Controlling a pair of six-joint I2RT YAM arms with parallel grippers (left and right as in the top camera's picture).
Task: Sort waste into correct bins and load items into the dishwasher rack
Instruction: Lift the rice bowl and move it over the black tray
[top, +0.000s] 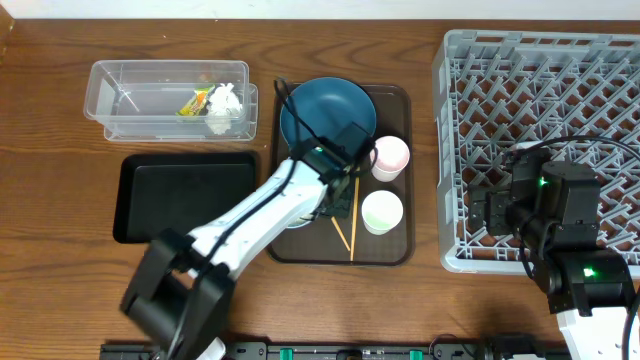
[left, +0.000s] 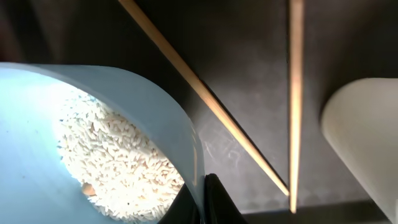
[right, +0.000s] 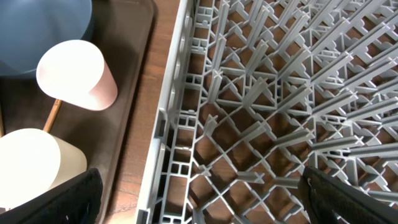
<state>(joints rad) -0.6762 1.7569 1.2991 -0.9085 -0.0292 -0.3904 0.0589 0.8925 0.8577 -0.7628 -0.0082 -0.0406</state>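
Table's (top: 60, 250) ten o'clock clear tub (top: 130, 100) is holding wrapper (top: 195, 101), tissue (top: 226, 100); dishwasher rack (top: 560, 80) is sitting empty. Left gripper (left: 202, 202) is pinching rice bowl (left: 143, 106), right gripper (right: 202, 196) hanging open.

1. On the brown tray (top: 395, 250), seen up close, the light blue bowl (left: 37, 155) is running off the left and bottom edges.
2. Beside it, the white cup (left: 367, 143) is getting cropped at the right.
3. The chopsticks (left: 295, 93) are slipping out past the top edge.
4. From overhead, the left arm (top: 260, 210) is covering that bowl.
5. Right of the tray, the dishwasher rack (top: 470, 80) is getting clipped by the frame, with the right arm (top: 560, 200) masking part of its grid.
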